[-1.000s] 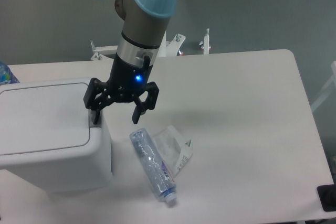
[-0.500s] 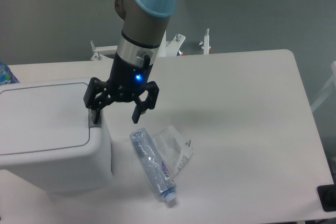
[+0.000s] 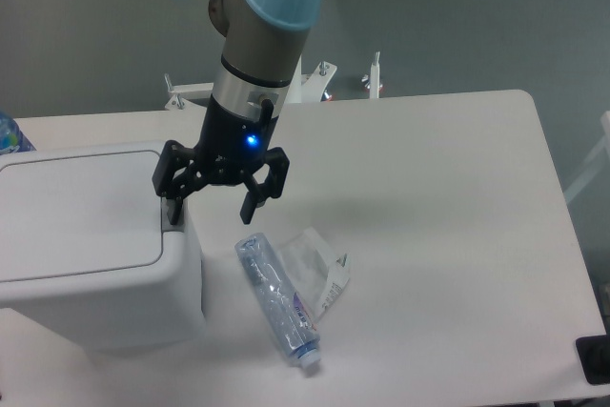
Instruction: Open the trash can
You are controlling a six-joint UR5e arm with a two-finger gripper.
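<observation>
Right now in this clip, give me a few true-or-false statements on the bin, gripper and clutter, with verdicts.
1. The large white plastic trash can has its flat lid raised. False: the lid lies flat and closed.
2. The black two-finger gripper is open. True.
3. The clear plastic bottle stands upright. False: it lies on its side on the white table.
4. A crumpled clear wrapper lies beside the bottle. True.
5. The gripper holds the bottle. False: it holds nothing.

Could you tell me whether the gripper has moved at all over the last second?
No. The gripper hangs at the same spot over the trash can, one of its jaws at the lid's right edge, as before.
</observation>
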